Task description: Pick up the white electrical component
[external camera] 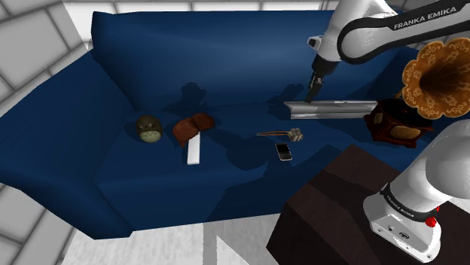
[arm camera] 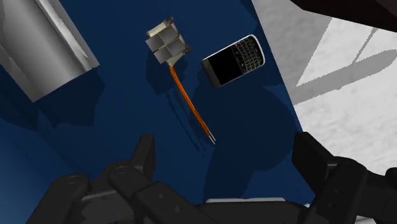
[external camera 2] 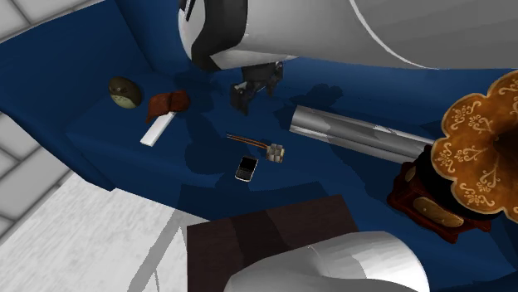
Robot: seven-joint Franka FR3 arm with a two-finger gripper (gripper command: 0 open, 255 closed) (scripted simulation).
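Note:
The electrical component (external camera: pixel 291 135) (external camera 2: pixel 271 151) is a small pale grey-white block with thin orange leads, lying on the blue sofa seat (external camera: pixel 226 181). In the wrist view the component (arm camera: pixel 167 46) lies ahead of the fingers, with its leads pointing back toward them. My black gripper (external camera: pixel 310 94) (external camera 2: pixel 246 98) (arm camera: pixel 226 159) hovers above the seat, open, with nothing between its fingers. It is off the cushion, just back from the component and near the end of a long grey channel piece.
A black phone (external camera: pixel 283 151) (external camera 2: pixel 246 168) (arm camera: pixel 234 60) lies beside the component. The long grey channel piece (external camera: pixel 331 108) (arm camera: pixel 44 44) and a gramophone (external camera: pixel 422 86) sit toward the shoulder view's right. A white bar (external camera: pixel 193 149), a brown object (external camera: pixel 193 126) and an olive round thing (external camera: pixel 149 129) lie to its left.

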